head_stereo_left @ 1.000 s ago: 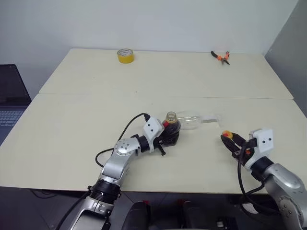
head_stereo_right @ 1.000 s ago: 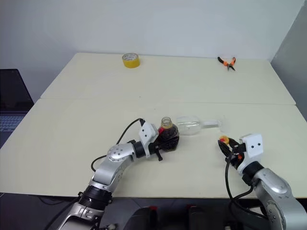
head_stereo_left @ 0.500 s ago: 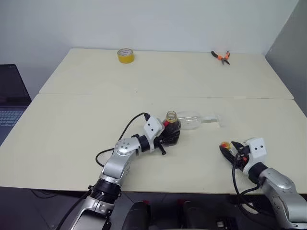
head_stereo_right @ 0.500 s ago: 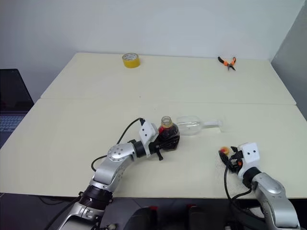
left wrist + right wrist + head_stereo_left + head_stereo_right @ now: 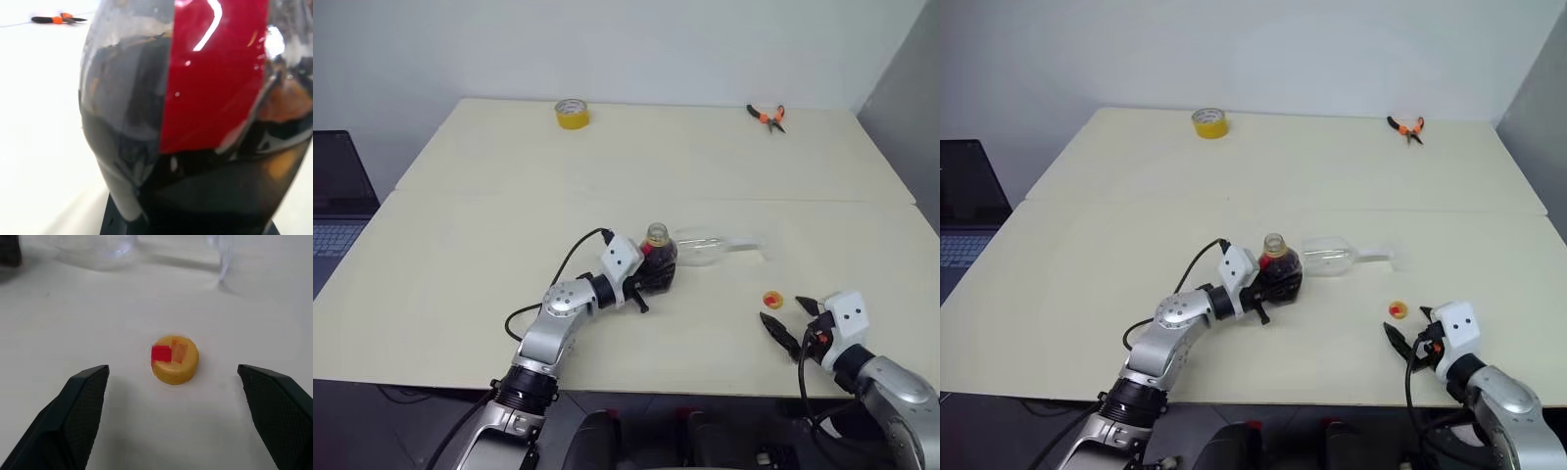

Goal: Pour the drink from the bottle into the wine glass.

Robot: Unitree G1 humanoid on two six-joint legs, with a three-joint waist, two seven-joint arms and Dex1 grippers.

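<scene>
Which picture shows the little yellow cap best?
The right wrist view: the yellow cap lies large on the table between the open right gripper. Both eye views show a tiny dot.

yellow cap (image 5: 175,359), red-labelled bottle (image 5: 658,264), black hands

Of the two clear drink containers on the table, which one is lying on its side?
The wine glass lies on its side; the bottle, held upright in the left pincer, stands uncapped.
</scene>
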